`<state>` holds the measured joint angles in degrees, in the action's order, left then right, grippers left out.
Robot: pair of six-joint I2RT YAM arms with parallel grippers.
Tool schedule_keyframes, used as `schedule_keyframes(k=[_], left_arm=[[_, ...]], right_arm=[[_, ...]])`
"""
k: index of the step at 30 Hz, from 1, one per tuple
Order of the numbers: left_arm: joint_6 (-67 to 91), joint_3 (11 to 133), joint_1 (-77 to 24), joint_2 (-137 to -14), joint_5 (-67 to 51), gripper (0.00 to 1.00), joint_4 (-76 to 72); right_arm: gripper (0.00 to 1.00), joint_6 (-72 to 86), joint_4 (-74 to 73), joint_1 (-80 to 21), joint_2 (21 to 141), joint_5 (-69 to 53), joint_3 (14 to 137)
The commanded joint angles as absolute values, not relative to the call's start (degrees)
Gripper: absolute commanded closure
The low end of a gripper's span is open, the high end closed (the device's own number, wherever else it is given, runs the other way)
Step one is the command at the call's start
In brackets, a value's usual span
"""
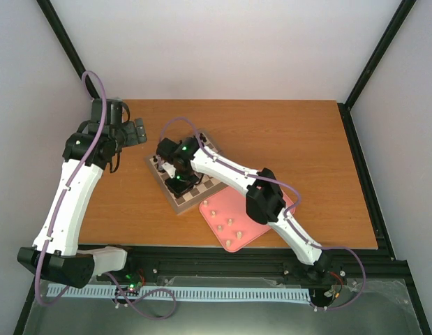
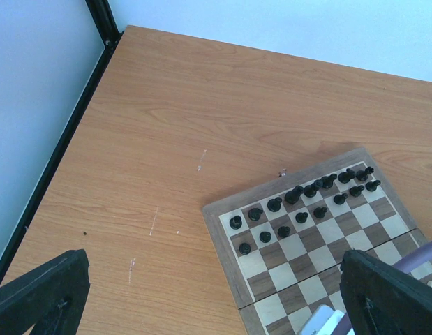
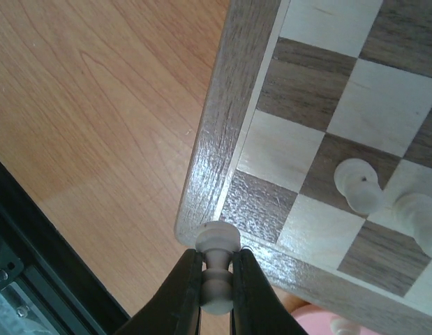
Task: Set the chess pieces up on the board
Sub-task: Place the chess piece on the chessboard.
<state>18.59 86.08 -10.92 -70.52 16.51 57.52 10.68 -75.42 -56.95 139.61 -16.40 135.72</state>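
Right wrist view: the right fingers pinch a pale pawn by its stem, hanging at the corner rim of the board. It likely needs carrying inward over a square, kept upright, lowered until the base touches, then released, well clear of the two pale pieces standing nearby. Overhead, the pink tray just beside the board holds about five spare pieces. Farther off, dark pieces fill the far rows. The left fingers hang spread and empty over the counter.
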Motion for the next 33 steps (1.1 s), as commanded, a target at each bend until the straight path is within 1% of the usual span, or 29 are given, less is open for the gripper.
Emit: schedule_keyframes(k=[1,15,33], left_arm=[[18.50,88.38,-10.55,-70.97,17.06,0.00,57.92],[18.54,88.34,-10.55,-72.20,15.77,0.00,57.92],[18.30,86.71,-10.55,-72.49,15.79,0.00,57.69]], right_arm=[[0.96,9.10,-73.09,-57.17,141.22,-16.95,136.89],[0.95,10.19,-71.91,-57.05,144.58,-10.92,138.61],[0.93,10.26,-71.69,-56.43,146.56,-10.86,140.70]])
